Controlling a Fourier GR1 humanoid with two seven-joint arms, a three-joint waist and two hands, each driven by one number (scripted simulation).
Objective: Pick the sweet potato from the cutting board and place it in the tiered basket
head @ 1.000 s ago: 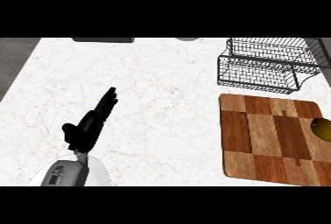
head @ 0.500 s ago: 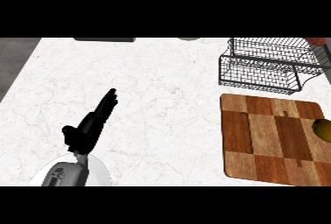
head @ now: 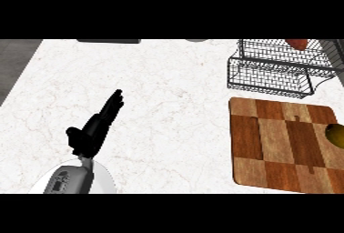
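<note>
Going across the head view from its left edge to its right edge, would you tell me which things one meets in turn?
Left hand, resting open on the white counter → wooden cutting board, with the wire tiered basket above it over much the same span → a yellowish object at the board's right edge, cut off by the frame.

White marbled counter (head: pixel 174 91) — fills most of view. Yellow-green rounded item (head: pixel 336 135) at right edge — partly cut off. Dark flat object (head: pixel 108 41) and small grey one (head: pixel 195 40) along far edge.
</note>
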